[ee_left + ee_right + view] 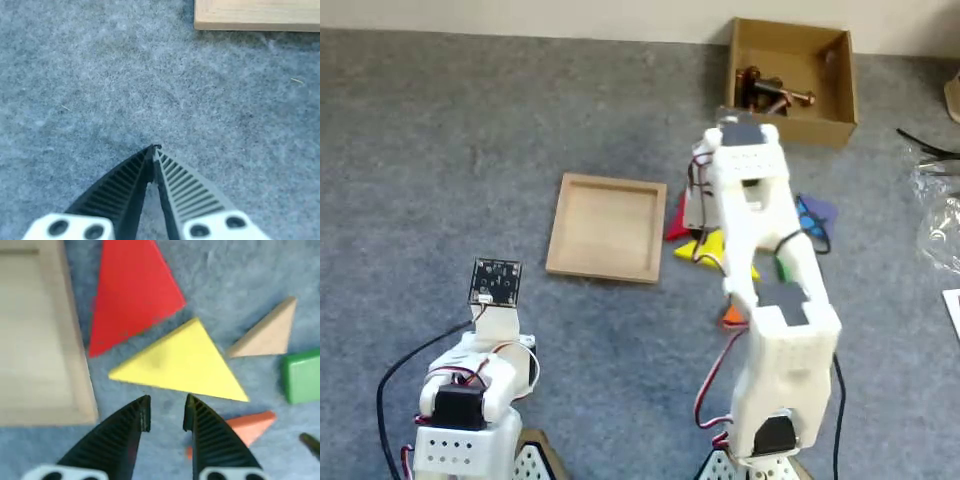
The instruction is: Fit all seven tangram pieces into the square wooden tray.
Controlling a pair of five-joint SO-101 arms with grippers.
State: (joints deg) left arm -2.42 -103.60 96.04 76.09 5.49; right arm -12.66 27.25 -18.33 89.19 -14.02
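Right gripper [166, 412] hangs part-open w/ nothing in it, just short of the flat yellow triangle [182, 362], red triangle [132, 295] just beyond, tray [75, 350] right beside both. Left gripper [152, 152] is closed over carpet [100, 75], away from the pieces. Imo the risk: gap looks too narrow for that flat piece, so it could shove yellow into red or the tray rim instead of pinching.

Pale wooden tray [602, 270], red triangle [131, 290], yellow triangle [182, 362], unpainted tan triangle [267, 335], green piece [302, 376], orange piece [250, 424], blue piece [817, 214], mottled grey felt worktop [440, 150], brown cardboard box [843, 90], white arms [775, 340] with black ribbed jaws.
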